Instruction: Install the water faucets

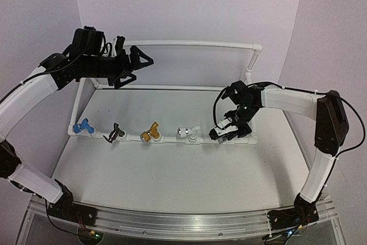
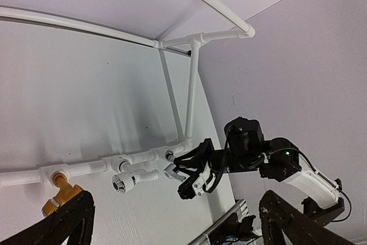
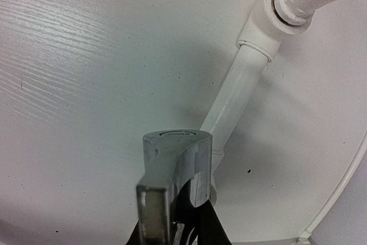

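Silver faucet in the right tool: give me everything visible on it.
The silver faucet looks like polished chrome metal: a blocky body with flat mirror faces and a rounded end. The right tool is clamped on it, gripping from below in the wrist view. It is held at the right end of the front rail of the pipe frame, right of the white faucet. Whether it is seated in a fitting cannot be told.

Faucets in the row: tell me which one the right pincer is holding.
The silver-grey faucet at the row's right end, clamped in the right pincer. The blue faucet, black faucet, gold faucet and white faucet sit untouched along the pipe.
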### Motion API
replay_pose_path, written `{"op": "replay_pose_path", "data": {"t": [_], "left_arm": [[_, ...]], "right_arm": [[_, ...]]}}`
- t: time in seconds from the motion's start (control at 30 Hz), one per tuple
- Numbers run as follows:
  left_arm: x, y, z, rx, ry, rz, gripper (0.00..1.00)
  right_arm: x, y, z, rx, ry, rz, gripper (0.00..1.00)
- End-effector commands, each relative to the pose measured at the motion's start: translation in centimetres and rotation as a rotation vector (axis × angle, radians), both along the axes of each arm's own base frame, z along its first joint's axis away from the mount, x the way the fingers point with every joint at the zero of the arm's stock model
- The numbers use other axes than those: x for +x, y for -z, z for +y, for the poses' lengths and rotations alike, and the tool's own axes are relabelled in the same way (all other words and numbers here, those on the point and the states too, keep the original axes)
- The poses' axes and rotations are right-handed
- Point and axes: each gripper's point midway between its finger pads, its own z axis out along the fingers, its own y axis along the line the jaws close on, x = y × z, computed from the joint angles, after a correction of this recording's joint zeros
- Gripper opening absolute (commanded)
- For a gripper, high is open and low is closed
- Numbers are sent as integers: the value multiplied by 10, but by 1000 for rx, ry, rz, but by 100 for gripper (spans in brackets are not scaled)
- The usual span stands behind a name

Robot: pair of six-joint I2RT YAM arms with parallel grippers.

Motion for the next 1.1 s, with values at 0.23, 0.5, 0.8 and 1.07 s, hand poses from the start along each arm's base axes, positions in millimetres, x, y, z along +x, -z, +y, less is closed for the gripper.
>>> {"op": "replay_pose_path", "data": {"t": [0.23, 0.5, 0.8, 1.07], "left_arm": [[-5, -32, 6, -36, -8, -66, 100], [-5, -29, 7, -41, -18, -68, 100], [-3, -29, 6, -37, -17, -71, 100], [-3, -26, 7, -35, -21, -65, 99]], "right_arm": [[11, -8, -7, 9, -32, -67, 0], [9, -9, -14, 17, -11, -65, 0], [20, -5, -10, 28, 5, -88, 0], [19, -2, -7, 38, -5, -78, 0]]}}
